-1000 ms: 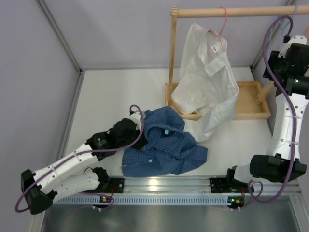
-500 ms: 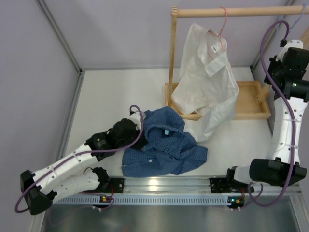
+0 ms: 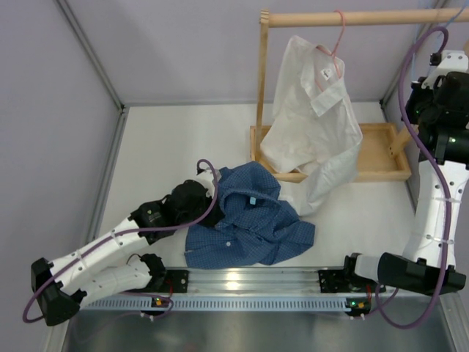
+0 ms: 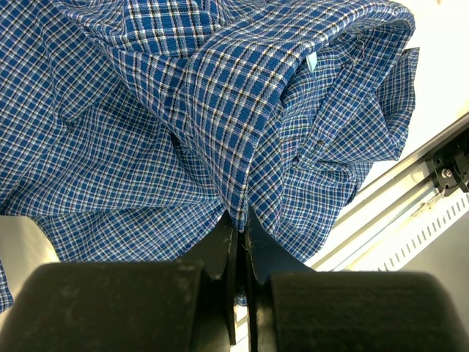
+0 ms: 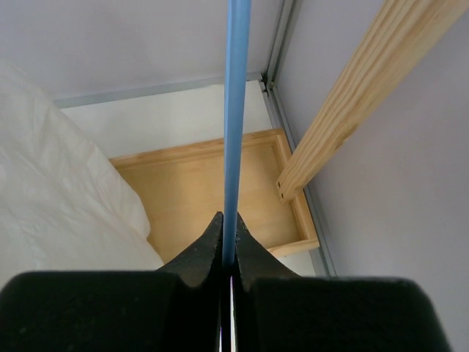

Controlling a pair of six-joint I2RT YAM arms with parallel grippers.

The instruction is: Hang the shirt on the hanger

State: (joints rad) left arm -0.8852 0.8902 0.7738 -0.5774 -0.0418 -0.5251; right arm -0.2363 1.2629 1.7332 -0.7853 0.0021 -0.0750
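The hanger (image 5: 234, 110) runs off the top edge

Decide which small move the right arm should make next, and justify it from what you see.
Probably lift the hanger clear of the wooden rail and start it toward the shirt. The right gripper is shut on its wire up by the rail, while the left gripper pinches a shirt fold on the table.

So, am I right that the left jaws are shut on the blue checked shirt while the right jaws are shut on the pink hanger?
Not quite. The right jaws are shut on the light blue hanger, not the pink one, as the right wrist view shows; the pink hanger holds the white shirt. The left jaws are indeed shut on the blue checked shirt.
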